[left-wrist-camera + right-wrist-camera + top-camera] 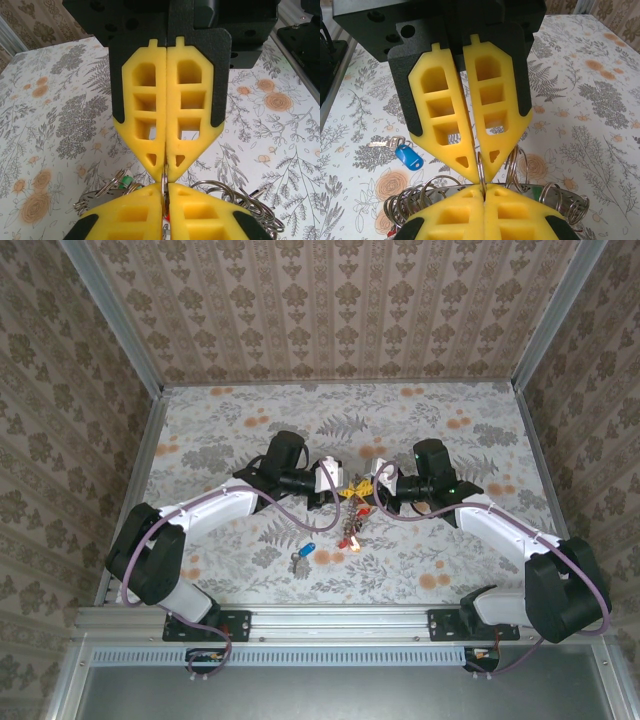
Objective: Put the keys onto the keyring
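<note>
My two grippers meet tip to tip over the middle of the table. A thin metal ring of the keyring (164, 176) runs edge-on between both pairs of yellow fingers. The left gripper (165, 189) (338, 483) is shut on it from one side. Facing it, the right gripper (483, 190) (368, 485) is shut on the same ring (480, 165). Several small split rings (437, 181) and red and green key heads (350, 534) hang below the grippers. A blue-headed key (303, 554) (410, 155) lies loose on the table, nearer the arm bases.
The floral tablecloth (450, 440) is bare behind and to both sides of the arms. Patterned walls enclose the table on three sides, with metal rails (150, 460) along the edges.
</note>
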Tool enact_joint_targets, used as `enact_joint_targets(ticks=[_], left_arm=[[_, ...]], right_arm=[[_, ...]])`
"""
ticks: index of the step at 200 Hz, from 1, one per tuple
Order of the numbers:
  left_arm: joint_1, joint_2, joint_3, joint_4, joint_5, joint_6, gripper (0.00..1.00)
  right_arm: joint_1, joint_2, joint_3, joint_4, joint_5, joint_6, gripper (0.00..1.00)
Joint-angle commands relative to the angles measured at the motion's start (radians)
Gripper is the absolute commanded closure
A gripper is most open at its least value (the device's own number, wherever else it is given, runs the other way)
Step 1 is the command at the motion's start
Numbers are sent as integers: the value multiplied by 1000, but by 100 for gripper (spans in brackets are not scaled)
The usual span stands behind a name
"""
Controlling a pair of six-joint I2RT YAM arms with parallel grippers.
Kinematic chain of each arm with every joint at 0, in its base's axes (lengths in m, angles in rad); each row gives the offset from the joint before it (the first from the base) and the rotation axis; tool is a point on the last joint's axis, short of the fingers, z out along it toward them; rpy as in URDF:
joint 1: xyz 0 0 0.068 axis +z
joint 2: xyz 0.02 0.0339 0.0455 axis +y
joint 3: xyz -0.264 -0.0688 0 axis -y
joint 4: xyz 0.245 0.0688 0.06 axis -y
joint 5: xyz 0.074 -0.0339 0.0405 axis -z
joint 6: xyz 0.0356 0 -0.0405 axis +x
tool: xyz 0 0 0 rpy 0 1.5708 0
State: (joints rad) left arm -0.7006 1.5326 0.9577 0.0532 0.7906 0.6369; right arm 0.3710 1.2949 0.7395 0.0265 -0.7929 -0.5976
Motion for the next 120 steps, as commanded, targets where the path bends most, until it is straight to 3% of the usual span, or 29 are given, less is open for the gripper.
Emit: enact_joint_targets(ticks=[1, 31, 42, 62, 120], left_arm=[[-3, 1, 38, 28, 32, -9, 98], [-2, -2, 36, 2, 18, 12, 100], [-1, -6, 34, -4, 13, 18, 93], [1, -11, 34, -25, -2, 36, 89], [3, -9, 40, -53, -14, 60, 90]], right_arm=[[2, -16, 34, 23, -58, 10, 100], [2, -20, 30, 24, -54, 13, 100], [0, -23, 27, 29, -56, 14, 100], [-3, -31, 21, 39, -62, 21, 100], [-7, -34, 23, 38, -68, 25, 100]])
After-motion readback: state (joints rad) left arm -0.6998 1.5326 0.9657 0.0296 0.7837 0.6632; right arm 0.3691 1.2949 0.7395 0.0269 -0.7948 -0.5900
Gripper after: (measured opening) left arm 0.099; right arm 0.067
